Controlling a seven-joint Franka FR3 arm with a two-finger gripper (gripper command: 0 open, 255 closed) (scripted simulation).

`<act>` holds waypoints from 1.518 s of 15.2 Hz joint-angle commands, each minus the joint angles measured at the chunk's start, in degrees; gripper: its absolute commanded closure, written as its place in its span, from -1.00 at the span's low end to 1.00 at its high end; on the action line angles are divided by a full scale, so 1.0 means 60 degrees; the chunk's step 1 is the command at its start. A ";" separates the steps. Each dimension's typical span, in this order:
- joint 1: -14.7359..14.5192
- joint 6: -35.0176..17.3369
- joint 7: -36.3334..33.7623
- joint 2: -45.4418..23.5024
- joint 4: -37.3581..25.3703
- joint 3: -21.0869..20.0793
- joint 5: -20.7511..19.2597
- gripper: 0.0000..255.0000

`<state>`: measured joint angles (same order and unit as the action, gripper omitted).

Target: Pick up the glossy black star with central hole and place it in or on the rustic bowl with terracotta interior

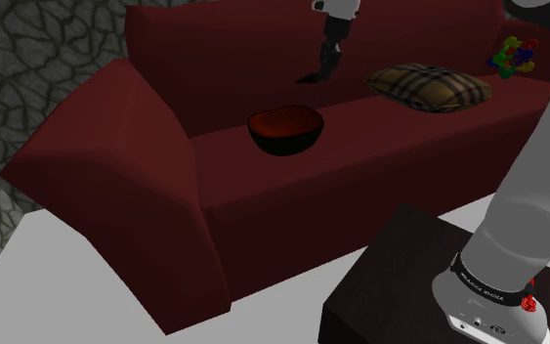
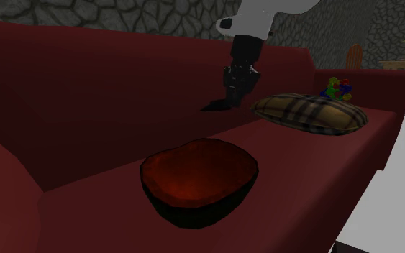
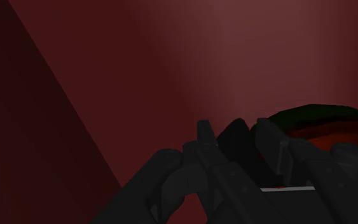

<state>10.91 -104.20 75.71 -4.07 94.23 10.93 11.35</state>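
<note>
Black fingers are closed on the glossy black star; I see it pinched between them, one point poking out past the tips. The gripper hangs in the air in front of the dark red sofa's backrest, the star clear of the seat. Nearer the camera in the second exterior view, the bowl sits on the seat cushion, dark outside and reddish-brown inside, apart from the star. A plaid pillow lies on the seat to that view's right, with a small multicoloured toy farther along
</note>
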 commanded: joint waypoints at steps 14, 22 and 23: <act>-0.1396 -0.1120 -0.2966 0.2203 0.2824 -0.1582 -0.0539 1.00; -0.1407 -0.2131 -0.2827 0.2138 0.3778 -0.1593 -0.0474 1.00; -0.1409 -0.2257 -0.2809 0.2121 0.3888 -0.1594 -0.0464 1.00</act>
<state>2.45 -116.79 58.69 8.50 116.46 1.35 8.50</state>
